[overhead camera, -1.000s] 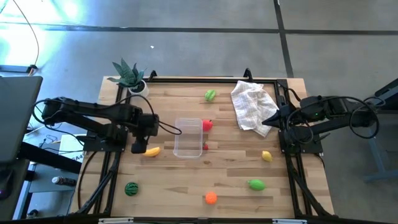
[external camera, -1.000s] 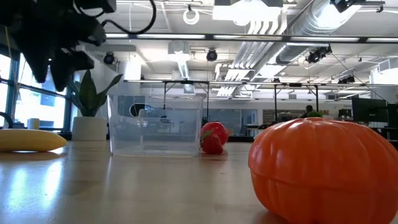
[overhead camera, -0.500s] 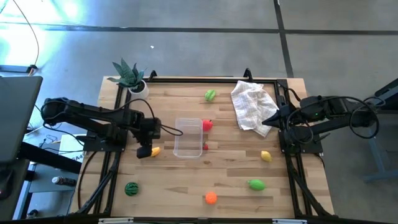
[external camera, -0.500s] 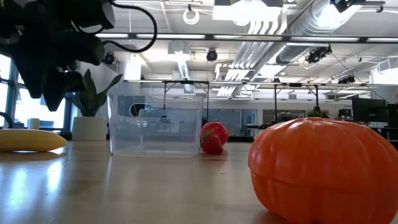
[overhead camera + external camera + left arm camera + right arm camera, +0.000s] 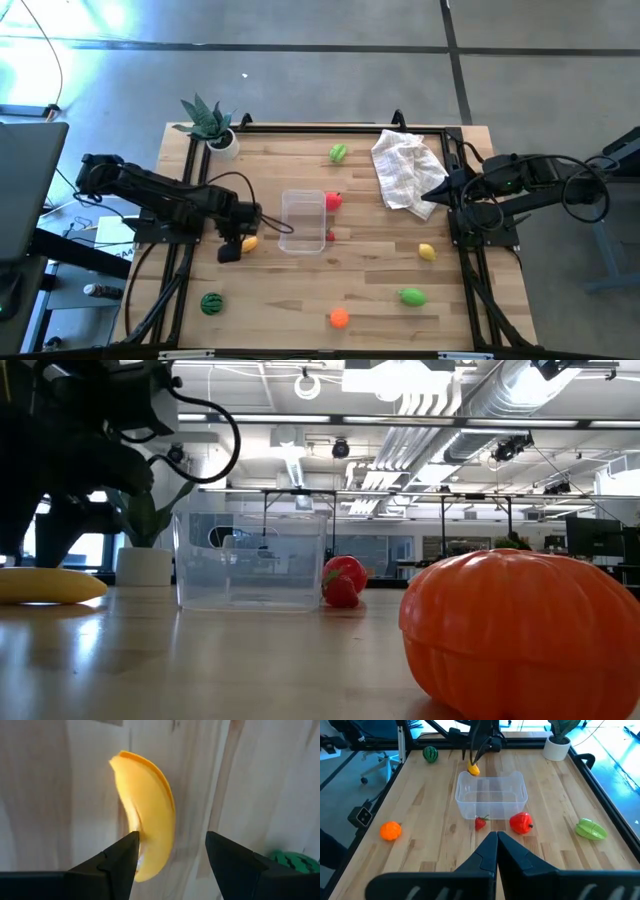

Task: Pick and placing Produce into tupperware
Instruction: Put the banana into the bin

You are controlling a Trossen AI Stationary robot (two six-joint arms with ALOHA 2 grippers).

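The yellow banana [image 5: 249, 242] lies flat on the table left of the clear tupperware [image 5: 303, 221]. My left gripper [image 5: 231, 250] is open and low over the banana [image 5: 147, 815], with one finger on either side of the banana's one end. The low view shows the gripper [image 5: 45, 545] just above the banana [image 5: 50, 585]. My right gripper [image 5: 447, 184] is shut and empty at the table's right edge, as the right wrist view shows [image 5: 496, 836]. The tupperware [image 5: 491, 795] holds nothing.
Two red pieces [image 5: 333, 200] [image 5: 330, 236] lie right of the tub. The watermelon [image 5: 211, 303], the orange [image 5: 340, 318], the lemon [image 5: 429, 251] and two light green pieces [image 5: 412, 296] [image 5: 339, 153] lie scattered. A white cloth [image 5: 408, 170] lies far right, a potted plant [image 5: 208, 122] far left.
My left gripper has gone down and a little toward the table's near edge, onto the banana's place, with its fingers staying open. The banana has not moved.
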